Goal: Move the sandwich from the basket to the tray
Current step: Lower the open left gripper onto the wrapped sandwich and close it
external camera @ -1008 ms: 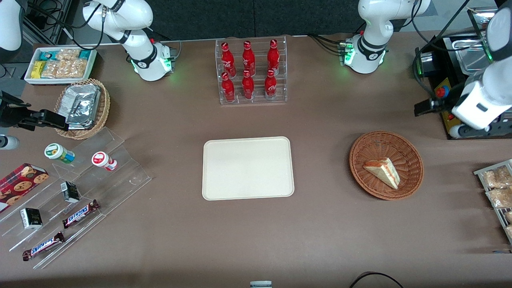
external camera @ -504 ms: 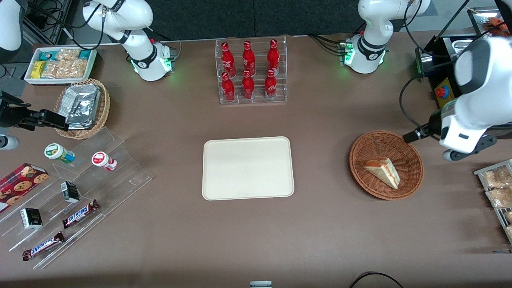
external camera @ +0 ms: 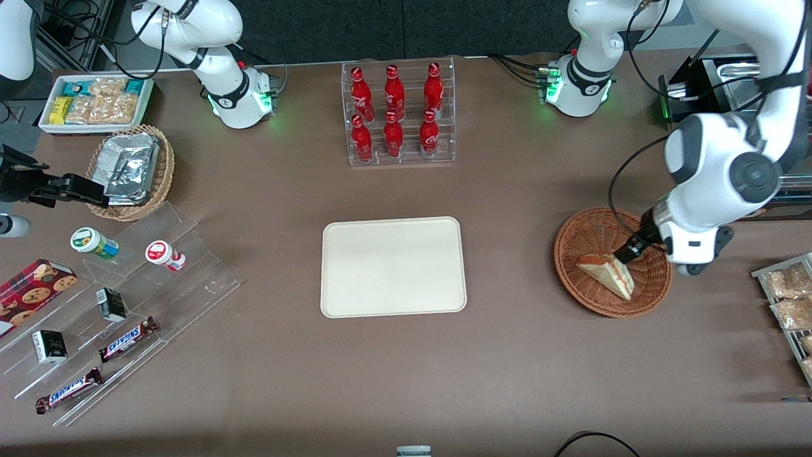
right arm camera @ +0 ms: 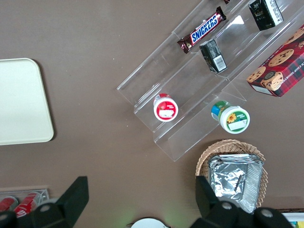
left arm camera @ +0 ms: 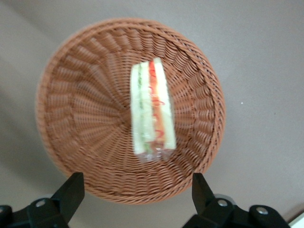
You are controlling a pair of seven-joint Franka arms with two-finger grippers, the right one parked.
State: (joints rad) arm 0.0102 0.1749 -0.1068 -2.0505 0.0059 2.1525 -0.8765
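The flat cream rectangular tray [external camera: 393, 266] lies bare on the brown surface [external camera: 507, 355]. At its 3 o'clock, the round reddish-brown wicker basket [external camera: 587, 295] holds the triangular white-bread sandwich [external camera: 606, 271]. The left arm's end effector [left arm camera: 137, 190] hangs above it, fingers spread wide, gripping nothing; only the wrist view shows that gap.

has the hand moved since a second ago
Yes. The hand, open, has swung in from the working arm's end of the table to over the basket, above the sandwich.
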